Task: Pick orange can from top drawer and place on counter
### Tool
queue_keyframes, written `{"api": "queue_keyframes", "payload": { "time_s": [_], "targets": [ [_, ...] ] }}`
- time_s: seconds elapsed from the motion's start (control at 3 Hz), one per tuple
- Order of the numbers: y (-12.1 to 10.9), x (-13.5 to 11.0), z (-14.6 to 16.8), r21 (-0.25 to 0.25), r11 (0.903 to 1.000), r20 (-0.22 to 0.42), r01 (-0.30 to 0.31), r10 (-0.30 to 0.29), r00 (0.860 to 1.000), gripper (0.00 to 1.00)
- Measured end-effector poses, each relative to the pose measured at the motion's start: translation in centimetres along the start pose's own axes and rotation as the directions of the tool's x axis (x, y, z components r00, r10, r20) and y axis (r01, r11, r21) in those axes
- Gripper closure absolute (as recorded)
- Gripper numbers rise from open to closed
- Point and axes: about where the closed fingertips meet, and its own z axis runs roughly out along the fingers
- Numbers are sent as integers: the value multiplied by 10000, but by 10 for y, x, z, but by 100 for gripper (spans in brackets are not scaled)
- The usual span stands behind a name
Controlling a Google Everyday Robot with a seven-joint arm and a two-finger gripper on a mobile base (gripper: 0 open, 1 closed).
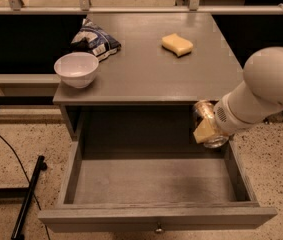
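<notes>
The orange can [204, 113] is held in my gripper [208, 130], lifted above the right side of the open top drawer [156, 181], just below the front edge of the counter [146, 71]. The can is tilted, its silver end pointing down and towards the camera. A tan finger pad [202, 132] presses against the can's side. My white arm comes in from the right. The drawer floor is bare, and its knob [158, 229] shows at the bottom.
On the counter stand a white bowl [76, 69] at the front left, a blue-and-white snack bag [95, 39] behind it, and a yellow sponge [177, 44] at the back right. A black stand leg [28, 199] lies on the floor at the left.
</notes>
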Motion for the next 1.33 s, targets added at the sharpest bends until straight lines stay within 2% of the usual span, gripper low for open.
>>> {"api": "queue_keyframes", "payload": {
  "time_s": [0.33,0.67,1.0,1.33],
  "targets": [
    [13,-17,-37,95,9988,-431,480,-475,9979,100],
    [13,-45,-65,184,9959,-694,881,-867,9938,100],
    [1,-76,-85,115,9933,-485,1153,-1146,9922,100],
    [-19,-99,-87,-271,9931,-190,1140,-1145,9932,100]
  ]
}}
